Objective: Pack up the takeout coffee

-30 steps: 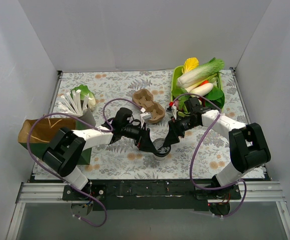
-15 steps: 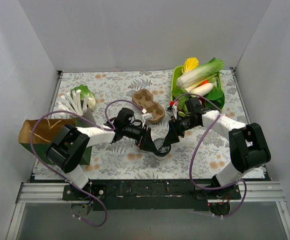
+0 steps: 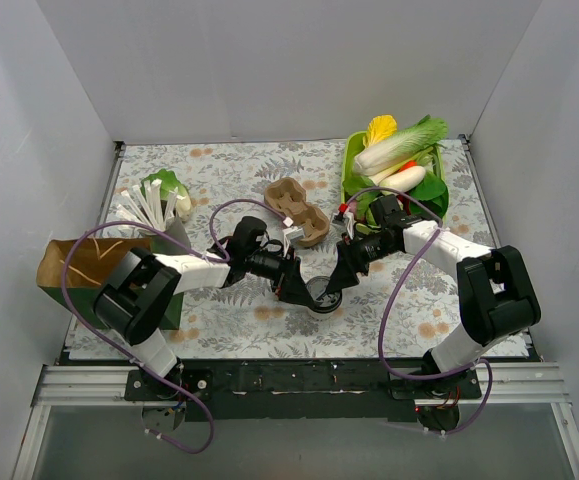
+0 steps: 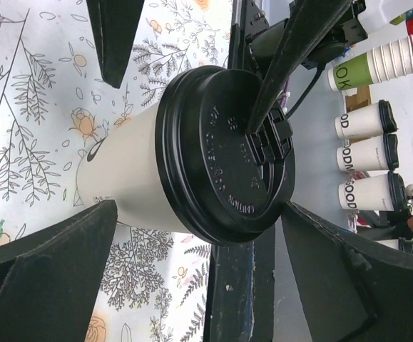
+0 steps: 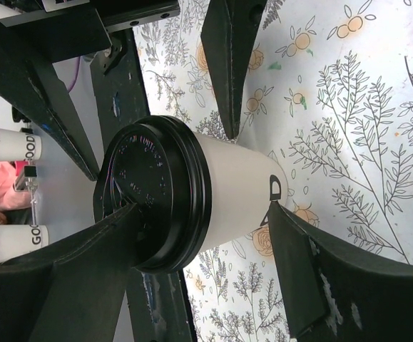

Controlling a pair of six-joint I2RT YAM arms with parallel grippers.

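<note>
The takeout coffee [image 3: 321,294], a white paper cup with a black lid, sits low at the table's near middle between both grippers. My right gripper [image 3: 335,284] is open at it. One finger lies on the lid top [image 5: 120,235] and the other stands clear of the cup wall by the base [image 5: 284,235]. In the right wrist view the coffee [image 5: 238,185] fills the gap of that gripper [image 5: 200,210]. My left gripper [image 3: 299,288] stands wide open on the other side. In the left wrist view the coffee [image 4: 131,171] lies between the spread fingers of this gripper [image 4: 199,217], with a gap at the lid.
A brown cardboard carrier [image 3: 297,211] lies just behind the grippers. A green basket of vegetables [image 3: 439,195] stands at the back right. A grey cup of white utensils [image 3: 154,215] and a brown paper bag [image 3: 89,262] are at the left. More paper cups [image 4: 366,157] stand beyond the table's near edge.
The left arm's elbow has shifted slightly towards the middle. The cup and both grippers stay where they were.
</note>
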